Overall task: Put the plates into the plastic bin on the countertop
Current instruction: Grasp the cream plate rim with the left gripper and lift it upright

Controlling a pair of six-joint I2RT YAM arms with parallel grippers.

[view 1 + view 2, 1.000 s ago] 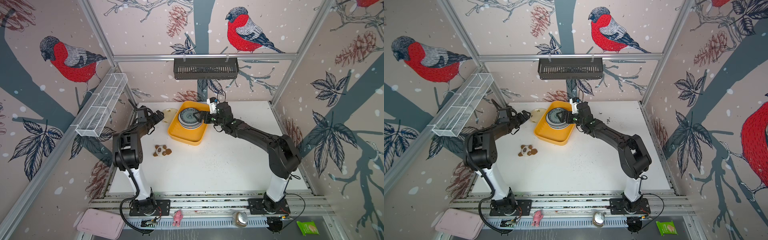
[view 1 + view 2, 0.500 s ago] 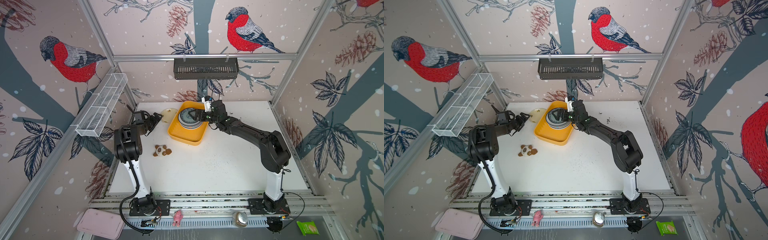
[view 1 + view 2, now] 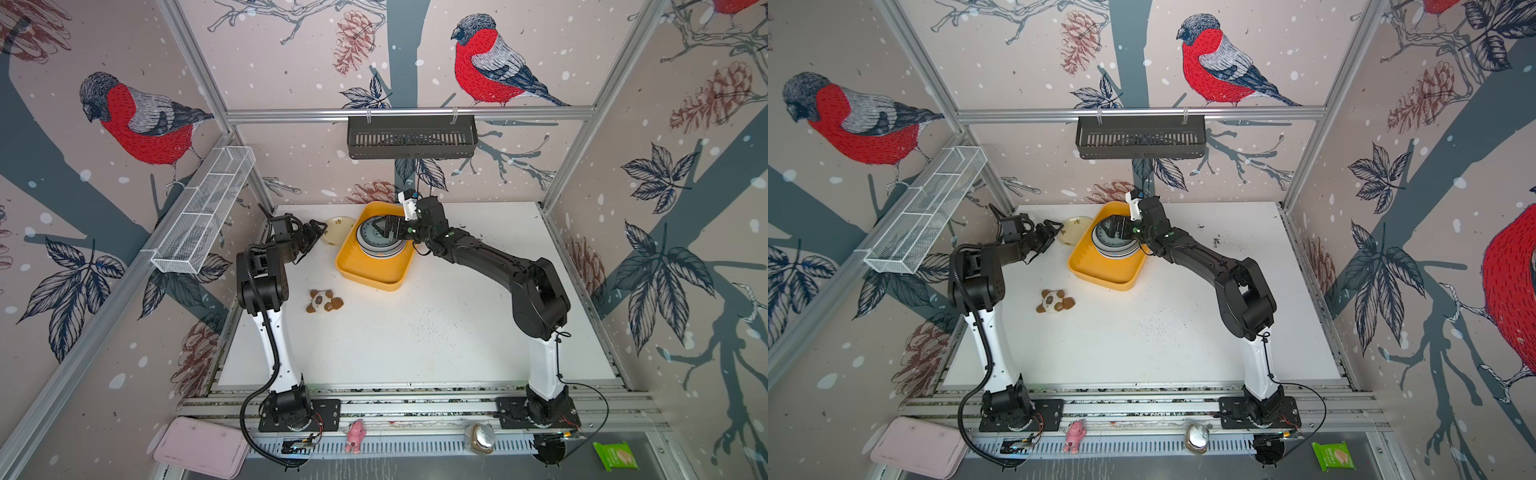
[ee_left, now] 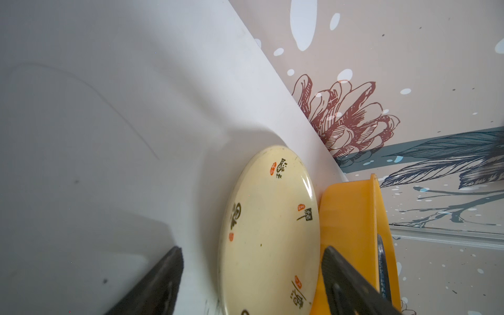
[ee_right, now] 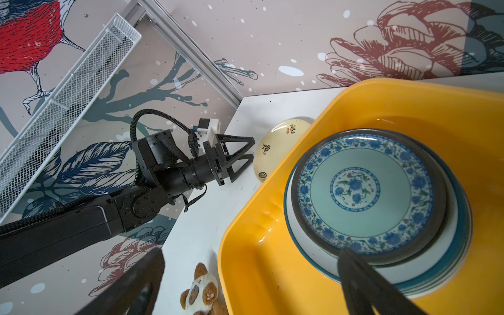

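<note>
At the far left of the white counter point(image 3: 436, 332), the left gripper point(image 3: 318, 230) reaches low toward a small cream plate point(image 3: 338, 230), its jaws parted at the plate's left edge and gripping nothing. A panda toy point(image 3: 324, 301) lies nearer on the counter. The cream plate lies flat just outside the yellow bin point(image 3: 365, 270), close against its left wall. At the bin's far end sits a stack of plates point(image 3: 378, 248), a blue-flowered teal one on top. Over the stack hangs the right gripper point(image 3: 384, 227), jaws spread wide and empty.
</note>
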